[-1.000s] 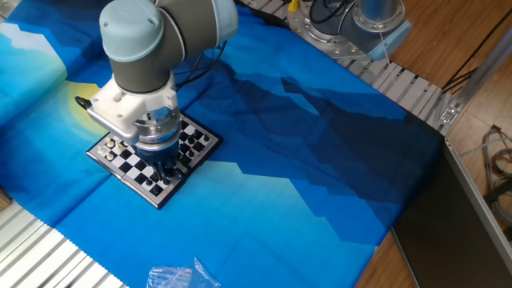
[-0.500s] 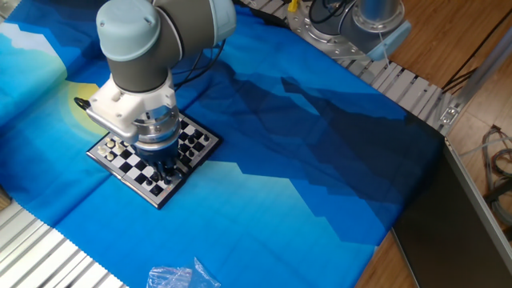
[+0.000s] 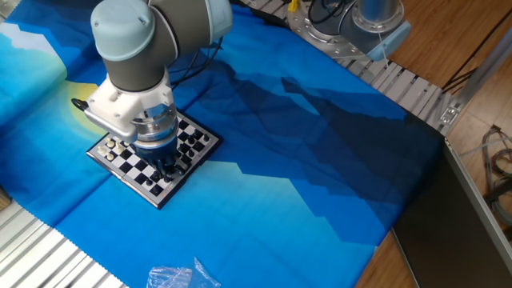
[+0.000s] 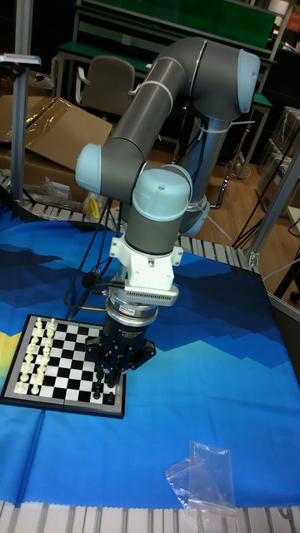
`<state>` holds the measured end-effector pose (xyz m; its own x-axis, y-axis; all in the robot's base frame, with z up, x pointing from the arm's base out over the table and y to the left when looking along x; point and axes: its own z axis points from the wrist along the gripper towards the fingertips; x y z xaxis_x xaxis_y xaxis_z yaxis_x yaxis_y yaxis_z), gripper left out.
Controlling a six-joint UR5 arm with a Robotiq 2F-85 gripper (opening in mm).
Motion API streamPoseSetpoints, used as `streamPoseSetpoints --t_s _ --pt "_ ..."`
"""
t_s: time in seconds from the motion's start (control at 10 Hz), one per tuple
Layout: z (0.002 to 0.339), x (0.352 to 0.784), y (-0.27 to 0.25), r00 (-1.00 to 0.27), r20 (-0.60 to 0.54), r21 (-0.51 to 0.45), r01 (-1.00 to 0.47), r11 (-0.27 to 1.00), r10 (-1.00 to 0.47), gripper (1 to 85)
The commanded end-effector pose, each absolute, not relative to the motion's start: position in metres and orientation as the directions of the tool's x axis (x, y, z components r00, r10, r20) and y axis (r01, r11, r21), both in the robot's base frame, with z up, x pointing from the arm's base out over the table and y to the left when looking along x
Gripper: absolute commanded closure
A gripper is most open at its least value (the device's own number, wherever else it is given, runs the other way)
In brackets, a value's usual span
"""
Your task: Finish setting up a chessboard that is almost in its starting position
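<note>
The small chessboard (image 3: pixel 138 171) lies on the blue cloth at the table's left; in the tall fixed view the chessboard (image 4: pixel 71 360) sits low on the left. White pieces (image 4: pixel 33 360) line its left side. Black pieces (image 3: pixel 192 142) stand on the opposite side, partly hidden by the tool. My gripper (image 3: pixel 166 170) points straight down onto the board's black-piece side, and in the tall view the gripper (image 4: pixel 109 385) has its fingertips right at the squares. The dark fingers blend with the dark pieces, so I cannot make out whether anything is held.
A crumpled clear plastic bag (image 3: pixel 181 277) lies near the front edge, also visible as the bag (image 4: pixel 202 481). Slatted aluminium table edges (image 3: pixel 404 84) border the blue cloth (image 3: pixel 304 160). The arm's base mount (image 3: pixel 352 28) stands at the back.
The arm's upper joint has drifted slightly left. The gripper stays down at the same spot on the board.
</note>
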<state>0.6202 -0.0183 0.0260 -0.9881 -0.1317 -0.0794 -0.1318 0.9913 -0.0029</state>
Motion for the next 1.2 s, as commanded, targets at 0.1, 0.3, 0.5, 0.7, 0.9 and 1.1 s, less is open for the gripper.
streamPoseSetpoints --t_s 0.1,0.3,0.5,0.7,0.9,1.1 --pt "0.0271 0.6208 -0.0171 -0.988 -0.078 0.007 -0.133 0.991 -0.132 74.0" --pt "0.0274 0.6209 -0.0164 -0.988 -0.077 0.009 -0.134 0.991 -0.133 73.0" --pt "0.0276 0.6208 -0.0165 -0.988 -0.076 0.010 -0.137 0.990 -0.136 72.0" --pt "0.0279 0.6206 -0.0172 -0.987 -0.074 0.012 -0.142 0.990 -0.140 71.0" --pt "0.0275 0.6195 -0.0178 -0.987 -0.070 0.011 -0.148 0.989 -0.147 70.0" --pt "0.0274 0.6191 -0.0169 -0.986 -0.069 0.014 -0.152 0.988 -0.151 68.7"
